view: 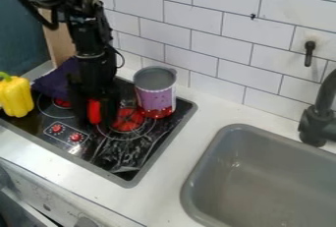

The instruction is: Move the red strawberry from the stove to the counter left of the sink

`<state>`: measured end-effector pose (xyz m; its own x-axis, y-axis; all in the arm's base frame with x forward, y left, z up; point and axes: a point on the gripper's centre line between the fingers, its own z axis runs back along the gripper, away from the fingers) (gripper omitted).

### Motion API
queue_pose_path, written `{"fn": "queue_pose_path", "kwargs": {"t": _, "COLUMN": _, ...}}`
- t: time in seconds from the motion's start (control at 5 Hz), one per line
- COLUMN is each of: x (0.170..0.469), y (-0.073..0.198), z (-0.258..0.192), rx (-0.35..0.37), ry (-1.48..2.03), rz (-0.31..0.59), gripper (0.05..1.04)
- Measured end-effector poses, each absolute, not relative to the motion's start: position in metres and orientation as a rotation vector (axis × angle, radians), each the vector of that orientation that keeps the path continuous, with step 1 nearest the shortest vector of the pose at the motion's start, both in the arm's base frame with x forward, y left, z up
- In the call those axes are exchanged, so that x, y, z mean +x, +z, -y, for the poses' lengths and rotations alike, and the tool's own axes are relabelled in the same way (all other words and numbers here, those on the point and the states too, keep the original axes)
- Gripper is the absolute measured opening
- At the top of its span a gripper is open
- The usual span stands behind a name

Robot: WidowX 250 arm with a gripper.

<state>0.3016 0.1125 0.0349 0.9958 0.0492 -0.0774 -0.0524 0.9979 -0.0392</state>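
Observation:
Over the left part of the black stove top hangs the gripper (95,109), pointing down. A small red object (95,112) stands upright between its two fingers, which close on it from both sides; whether its lower end touches the stove is unclear. Right of the gripper, an open can (156,97) with a purple and red outside stands at the back of the stove. A dark purple cloth (55,82) lies behind and left of the gripper. At the far left is a yellow bell pepper (16,97) with a green stem.
The stove top (128,155) has red burner marks and red printed knobs. A grey sink (269,172) is set into the white counter (172,184) on the right, with a black faucet (318,123) behind it. A white tiled wall (216,34) bounds the back.

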Motion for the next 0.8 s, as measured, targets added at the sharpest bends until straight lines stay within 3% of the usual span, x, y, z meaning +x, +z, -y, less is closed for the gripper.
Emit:
{"fn": "queue_pose_path", "kwargs": {"t": 0.4, "x": 0.301, "y": 0.035, "z": -0.110, "rx": -0.041, "ry": 0.068, "rz": -0.031, "gripper": 0.785}}
{"fn": "queue_pose_path", "kwargs": {"t": 0.6, "x": 0.265, "y": 0.077, "z": -0.079, "rx": -0.136, "ry": 0.045, "rz": 0.001, "gripper": 0.785}}
{"fn": "queue_pose_path", "kwargs": {"t": 0.8, "x": 0.225, "y": 0.096, "z": -0.039, "rx": -0.151, "ry": -0.006, "rz": -0.018, "gripper": 0.785}}
